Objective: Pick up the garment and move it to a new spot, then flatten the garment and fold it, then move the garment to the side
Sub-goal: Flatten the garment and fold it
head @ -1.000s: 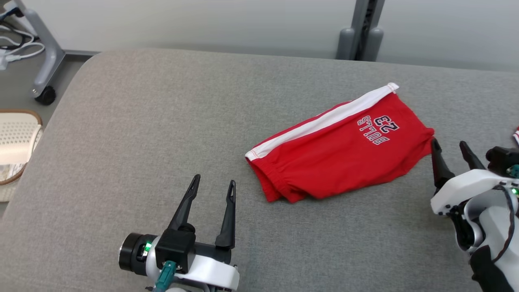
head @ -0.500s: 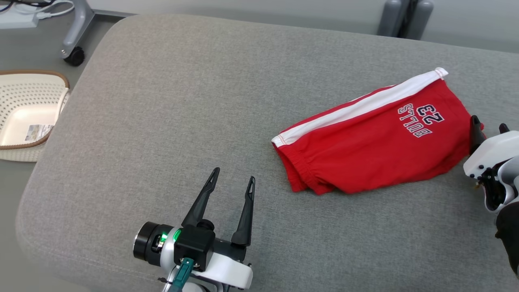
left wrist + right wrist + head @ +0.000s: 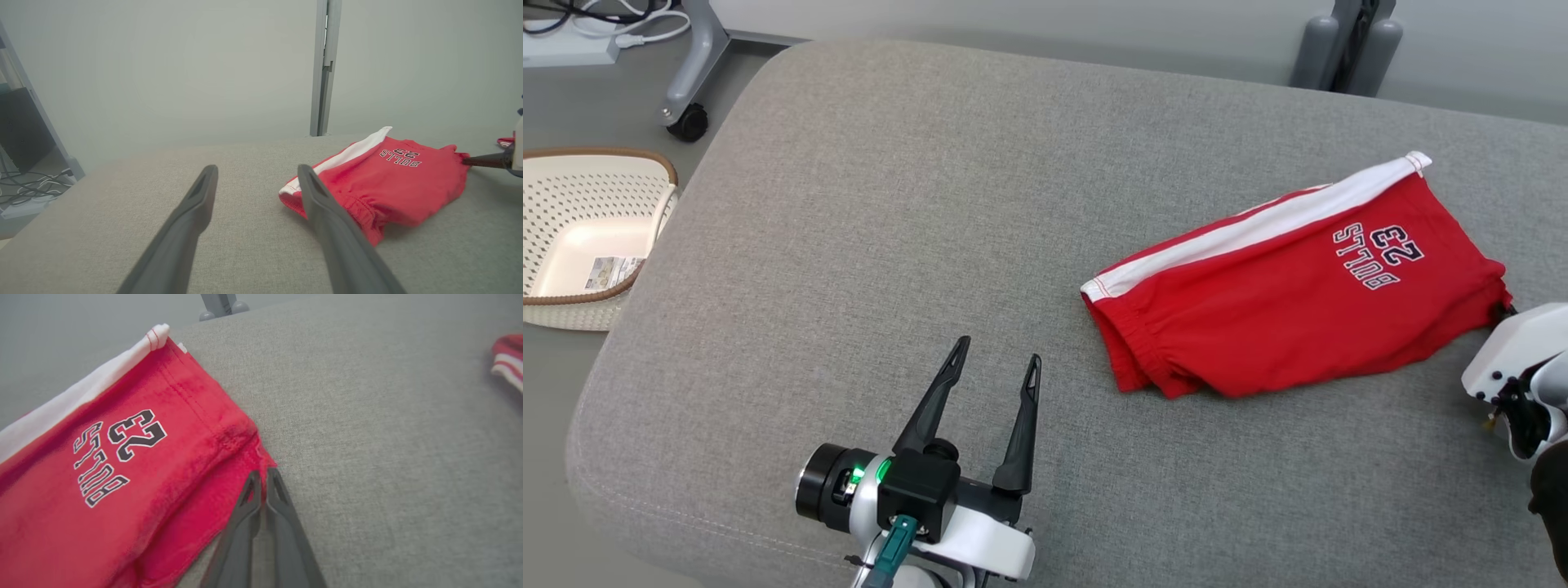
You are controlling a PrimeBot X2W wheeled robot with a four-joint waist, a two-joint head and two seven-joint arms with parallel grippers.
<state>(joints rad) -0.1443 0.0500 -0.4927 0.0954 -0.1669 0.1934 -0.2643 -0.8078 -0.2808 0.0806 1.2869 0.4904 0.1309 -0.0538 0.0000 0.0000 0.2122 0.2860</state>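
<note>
Now the right fingers [image 3: 286, 522] are pressed together on the shorts' [image 3: 1298, 302] right corner, at the hem beside the "BULLS 23" print. A second ago they stood spread just short of that corner, so the grip has only just been made. The red fabric bunches at their tips, and I judge it a thin pinch that a quick pull could slip. The shorts otherwise lie where they did on the grey cushion [image 3: 890, 204], doubled over, white stripe on the far edge, waistband to the left. The head view has shifted, but that is the camera moving.

With a corner held, the shorts look ready to be lifted or dragged, though only one end will follow.

The left fingers [image 3: 934, 400] are spread and hold nothing. They sit near and left of the shorts' waistband and point past it.

Far left of the shorts, off the cushion, a pale basket [image 3: 572, 188] holds only a small label [image 3: 605, 272]. Right of the shorts lies part of a second red-and-white garment [image 3: 508, 361].
</note>
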